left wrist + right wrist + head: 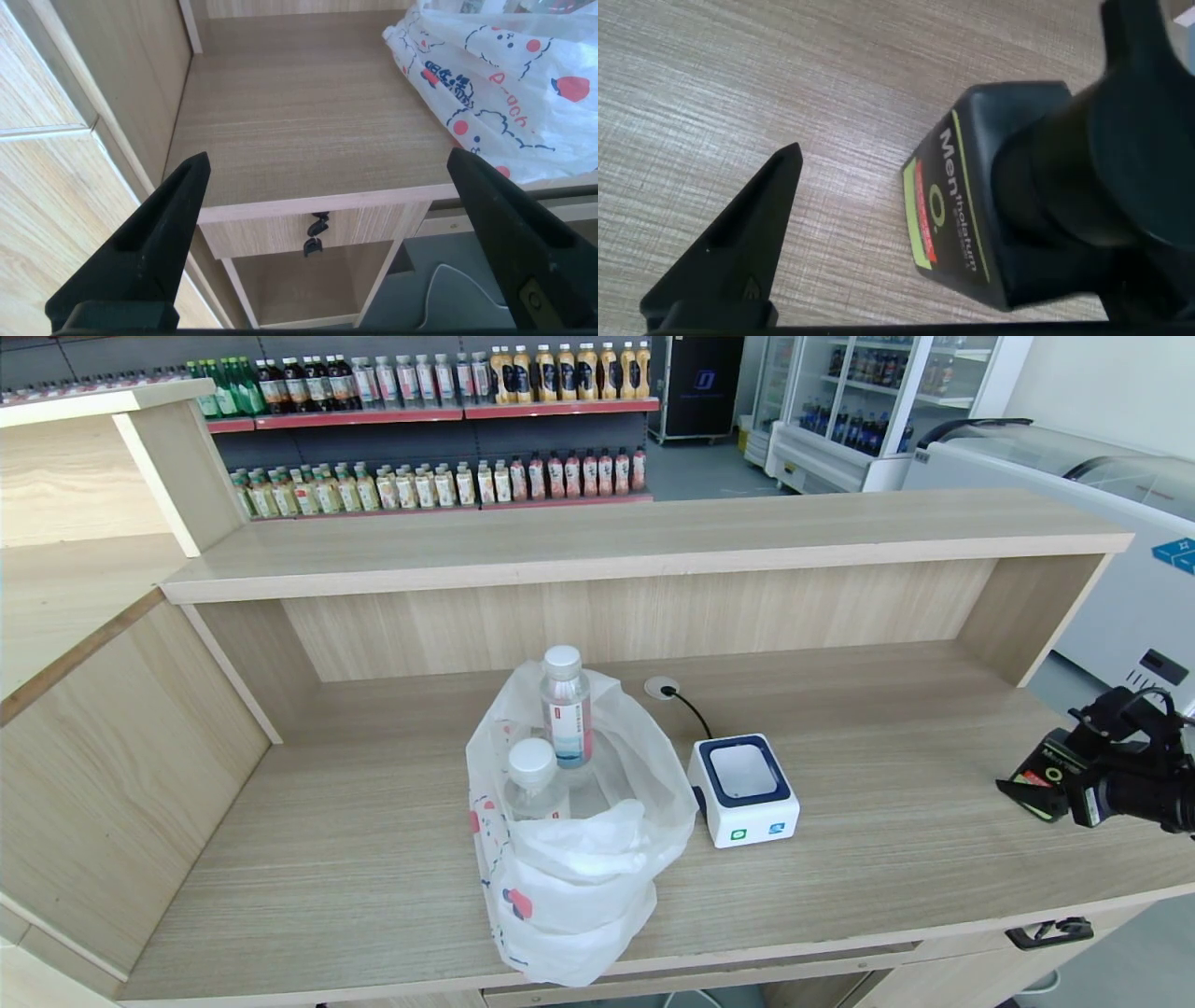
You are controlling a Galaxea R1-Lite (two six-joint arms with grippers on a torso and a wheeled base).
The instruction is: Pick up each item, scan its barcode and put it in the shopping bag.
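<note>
Right gripper (920,140): released, fingers spread wide, at the right end of the wooden counter (887,784). A black box with a green and red label (957,205) sits between the fingers, against one of them and with a clear gap to the other. The box rests on the counter

Left gripper (329,157): released, nothing in it, short of the counter's front edge on the left, well apart from the white shopping bag (579,859)

Bag stands near mid-counter, mouth open. Two clear water bottles with white caps are upright inside, the taller (566,709) behind the shorter (534,775)

White barcode scanner (744,789) is just beside the bag on its right, window up, with a black cable (689,707) running to a grommet behind
</note>
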